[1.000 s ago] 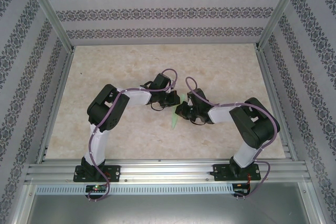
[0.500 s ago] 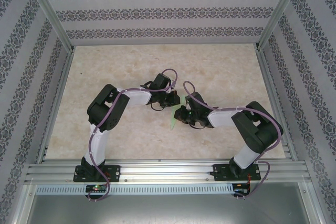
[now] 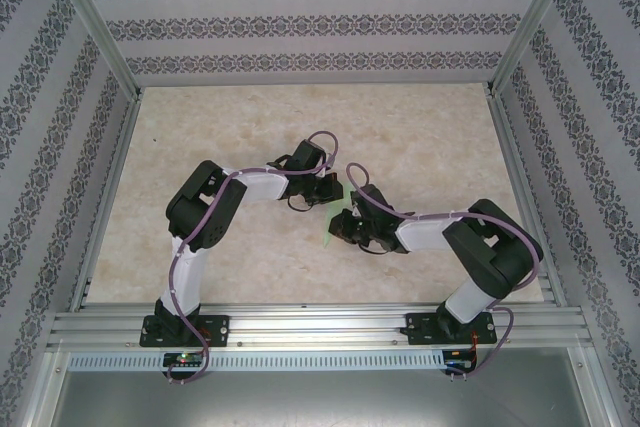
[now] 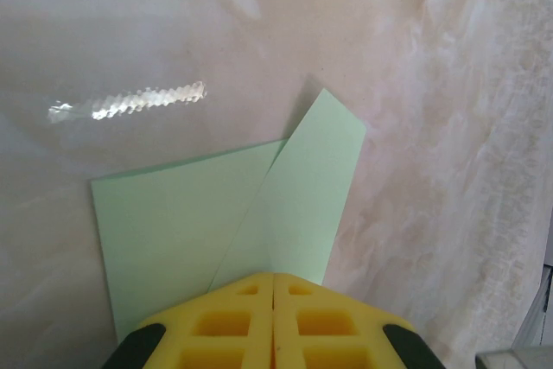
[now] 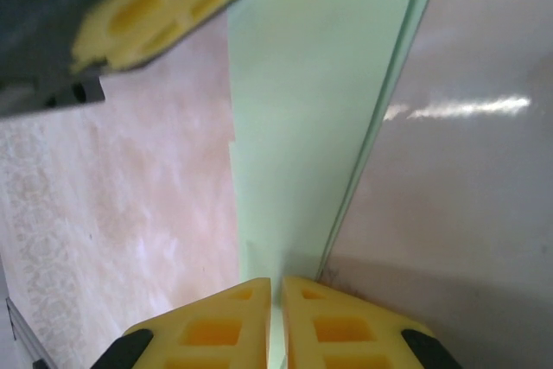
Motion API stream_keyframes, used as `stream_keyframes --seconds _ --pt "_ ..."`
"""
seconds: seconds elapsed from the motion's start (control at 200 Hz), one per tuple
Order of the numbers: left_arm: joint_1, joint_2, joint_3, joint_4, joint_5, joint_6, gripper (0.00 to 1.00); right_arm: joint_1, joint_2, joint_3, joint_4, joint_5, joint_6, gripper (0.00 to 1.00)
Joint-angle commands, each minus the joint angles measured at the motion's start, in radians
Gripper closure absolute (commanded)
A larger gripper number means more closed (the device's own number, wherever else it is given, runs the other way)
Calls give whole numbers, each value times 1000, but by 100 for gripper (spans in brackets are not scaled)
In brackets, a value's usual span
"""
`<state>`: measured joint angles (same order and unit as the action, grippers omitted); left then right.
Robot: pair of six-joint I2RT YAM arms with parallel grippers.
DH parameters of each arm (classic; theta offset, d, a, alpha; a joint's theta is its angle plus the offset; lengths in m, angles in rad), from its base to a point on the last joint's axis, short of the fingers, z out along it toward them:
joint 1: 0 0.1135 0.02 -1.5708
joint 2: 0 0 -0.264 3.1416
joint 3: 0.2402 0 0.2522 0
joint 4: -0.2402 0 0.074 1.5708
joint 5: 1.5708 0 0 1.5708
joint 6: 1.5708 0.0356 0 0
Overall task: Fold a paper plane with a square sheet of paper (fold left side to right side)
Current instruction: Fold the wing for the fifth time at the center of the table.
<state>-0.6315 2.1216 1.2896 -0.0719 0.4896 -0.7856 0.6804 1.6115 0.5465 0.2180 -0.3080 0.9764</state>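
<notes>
Just changed: the right arm's elbow has swung toward the overhead view's lower right, and its wrist has slid slightly lower along the fold. This looks like creasing, with the plane far from done.
Sheet of paper [image 4: 173, 213]: overhead centre, between both grippers, one flap slanted over.
Left gripper [image 4: 273, 281]: fingers together on the sheet; pinching or pressing, can't tell.
Right gripper [image 5: 276, 287]: nipped on the sheet's edge.
Around: marbled table [image 4: 415, 58]; the grippers crowd each other.

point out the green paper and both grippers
pale mint-green folded paper sheet [image 4: 173, 222], left wrist view, flat lower layer
left gripper [image 4: 273, 278], left wrist view, seam of shut yellow fingertips
right gripper [image 5: 276, 287], right wrist view, between yellow fingertips
</notes>
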Motion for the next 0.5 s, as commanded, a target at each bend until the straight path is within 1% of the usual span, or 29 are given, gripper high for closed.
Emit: stream_keyframes --seconds 0.0,0.145,0.25,0.36,0.43,0.495 --pt "-10 52 -23 -84 -78 23 91 27 -13 -45 -99 -56 13 86" --pt "-10 37 -19 -73 -50 19 90 -8 -80 -40 -117 -70 -17 85" --pt "-8 -5 -7 -75 -21 22 84 -81 -199 -55 -174 -77 -60 82" --pt "-4 -76 23 -102 12 38 82 -169 -343 -37 -343 -41 -157 73" --pt "1 -125 39 -113 39 38 76 -205 -412 -5 -469 14 -222 68" --pt "14 -178 43 -116 58 38 71 -211 -450 36 -584 79 -271 64"
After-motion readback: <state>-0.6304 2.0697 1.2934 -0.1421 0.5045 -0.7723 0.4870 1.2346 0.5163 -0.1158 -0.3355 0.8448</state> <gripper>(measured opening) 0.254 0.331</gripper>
